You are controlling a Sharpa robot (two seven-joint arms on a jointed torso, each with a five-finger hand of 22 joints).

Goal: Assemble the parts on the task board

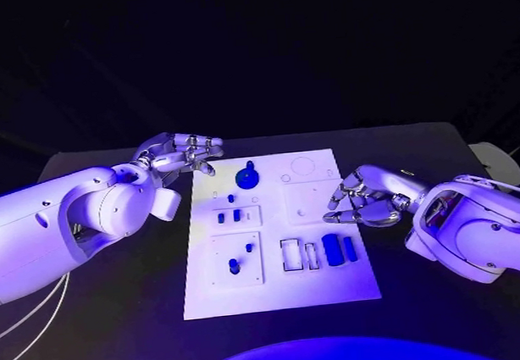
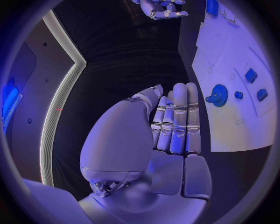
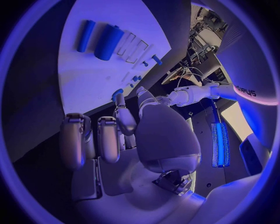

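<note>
Left hand point(image 1: 182, 155) hovered with fingers straight and together, holding nothing, blue gear point(image 1: 248, 178) just beside its fingertips on the task board point(image 1: 282, 290). Right hand point(image 1: 366, 200) curled inward, empty, over the board's edge, blue cylinder point(image 1: 332, 248) near.

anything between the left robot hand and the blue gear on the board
Nothing: in the head view only bare white task board lies between the left robot hand and the blue gear; the left wrist view agrees.
</note>
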